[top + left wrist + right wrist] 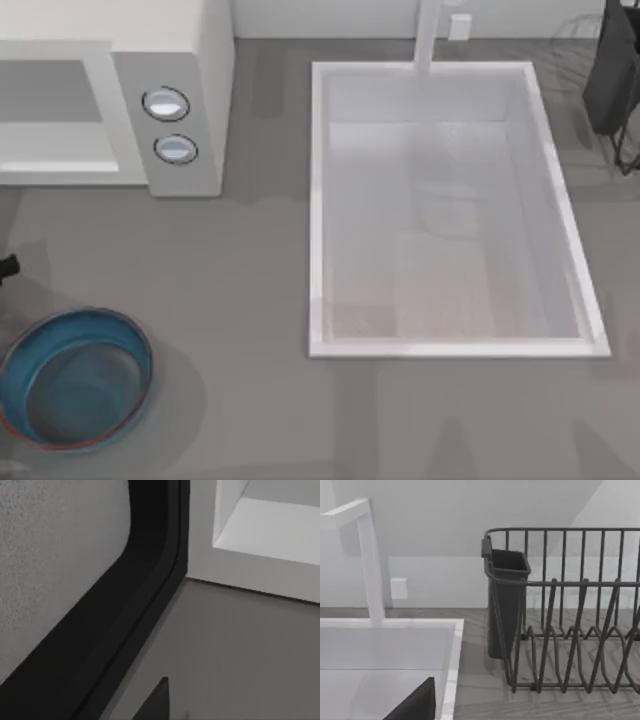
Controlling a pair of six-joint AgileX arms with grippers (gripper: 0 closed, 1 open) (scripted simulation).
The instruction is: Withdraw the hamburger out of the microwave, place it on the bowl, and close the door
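Although I cannot tell where the hamburger is from where I stand, the microwave (185,60) that goes with it sits at the table's far left, a white box with a grey side panel and two round silver-rimmed knobs (166,104) one above the other. From above, its cavity (50,120) reads as a pale grey recess with a white floor. The left wrist view comes in close on that white floor and lip. It also shows the door (50,555), a speckled light grey panel edged by a wide, curved black band, standing beside the opening. The bowl (130,335) rests near the front left corner, well apart from the microwave, round and shallow. Its glossy teal inside is bare within a thin reddish rim. The left gripper (157,702) hangs low by the door as a dark wedge over the grey table (240,300). Whether it is spread or pressed together I cannot tell. A white rectangular sink (318,200) takes up the middle and right, its basin bare and smooth, with a square white faucet (428,35) at the back. The right gripper (415,705) sits short of the sink's far right corner, its state just as unclear. Its wrist view shows a dark wire dish rack (580,630) with a dark cup (506,605) hooked on its end.
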